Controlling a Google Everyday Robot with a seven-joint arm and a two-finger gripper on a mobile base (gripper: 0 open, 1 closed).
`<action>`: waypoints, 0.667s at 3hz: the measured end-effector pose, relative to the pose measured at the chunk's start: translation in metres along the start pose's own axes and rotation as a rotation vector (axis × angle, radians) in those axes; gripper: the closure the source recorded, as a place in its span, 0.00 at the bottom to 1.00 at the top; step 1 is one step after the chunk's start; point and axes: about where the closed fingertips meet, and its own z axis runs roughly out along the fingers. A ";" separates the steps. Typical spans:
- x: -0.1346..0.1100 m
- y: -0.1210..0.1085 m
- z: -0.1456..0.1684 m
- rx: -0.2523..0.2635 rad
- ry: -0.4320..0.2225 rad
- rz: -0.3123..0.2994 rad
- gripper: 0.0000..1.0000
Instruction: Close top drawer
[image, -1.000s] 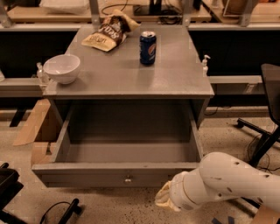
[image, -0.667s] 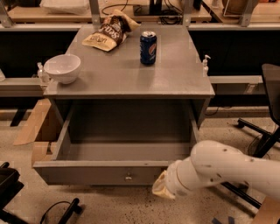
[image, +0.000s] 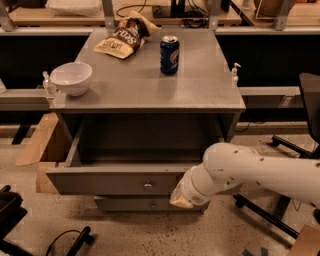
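A grey desk (image: 150, 85) stands centre, and a white arm (image: 260, 170) reaches in from the right. The top drawer (image: 100, 182) juts partly open beneath the desktop. The gripper (image: 181, 198) is at the right end of the drawer's front panel; whether it is spread or pressed together, I cannot tell. On the desk are a white bowl (image: 71, 77), a chip bag (image: 122, 40) and a blue can (image: 169, 48).

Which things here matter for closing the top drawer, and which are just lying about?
For the job: top drawer, pulled out; gripper at its front, right of the knob.
Lying about: bowl, can, chip bag.
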 end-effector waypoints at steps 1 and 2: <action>-0.004 -0.053 0.003 0.042 0.058 0.021 1.00; -0.004 -0.053 0.003 0.042 0.058 0.021 1.00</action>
